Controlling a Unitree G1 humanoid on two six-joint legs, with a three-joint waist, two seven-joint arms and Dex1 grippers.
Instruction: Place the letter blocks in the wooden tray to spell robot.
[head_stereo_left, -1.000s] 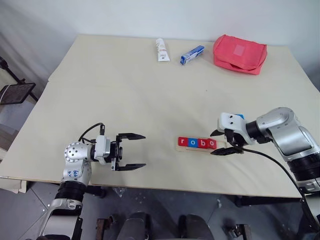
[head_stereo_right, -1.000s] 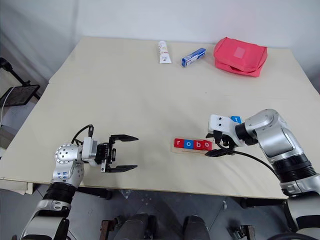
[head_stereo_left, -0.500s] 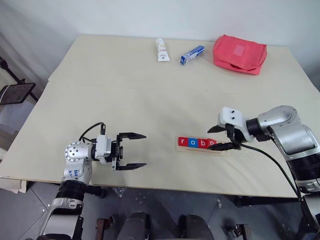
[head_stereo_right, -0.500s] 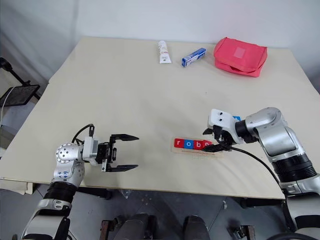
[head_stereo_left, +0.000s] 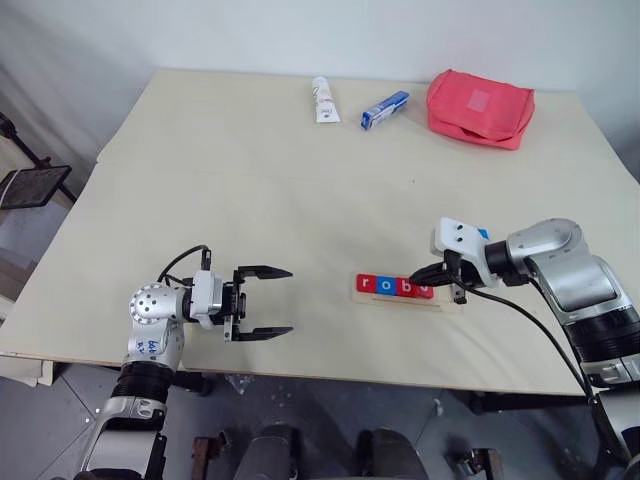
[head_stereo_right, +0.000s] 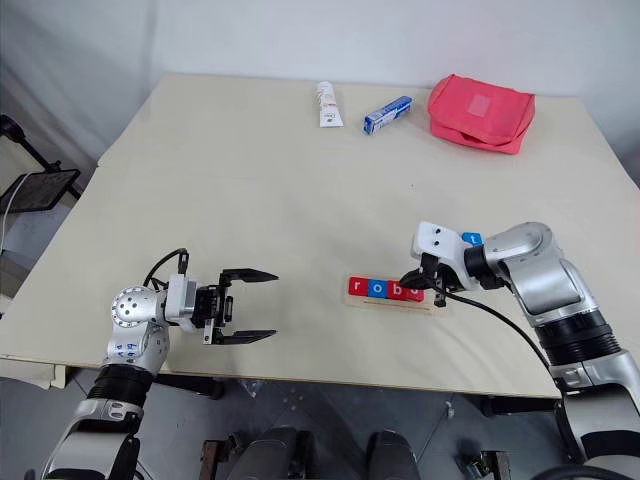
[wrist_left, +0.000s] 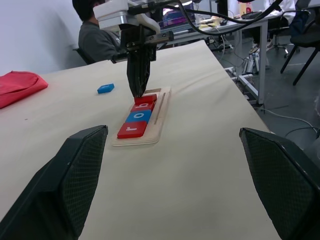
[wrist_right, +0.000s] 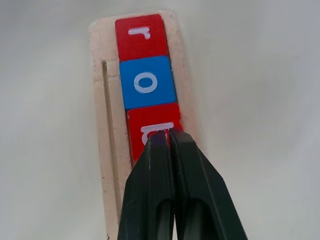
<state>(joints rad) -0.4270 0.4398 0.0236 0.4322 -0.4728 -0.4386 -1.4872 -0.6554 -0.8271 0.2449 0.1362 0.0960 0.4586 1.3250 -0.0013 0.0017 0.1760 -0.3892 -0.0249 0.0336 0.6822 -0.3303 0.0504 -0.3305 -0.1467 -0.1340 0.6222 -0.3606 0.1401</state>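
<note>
The wooden tray lies near the table's front edge, right of centre. In it sit letter blocks in a row: red r, blue o, red b and a further red block. My right gripper is shut with nothing between its fingers, tips pointing down at the red blocks at the tray's right end; whether they touch I cannot tell. A loose blue block lies on the table just behind that wrist. My left gripper hovers open and empty left of the tray.
At the table's far side lie a white tube, a blue-and-white box and a red pouch. A person sits beyond the table in the left wrist view. The table's front edge runs just below both grippers.
My right gripper has gone from open to shut, and its tips now point onto the blocks at the tray's right end. The left gripper has stayed still.
</note>
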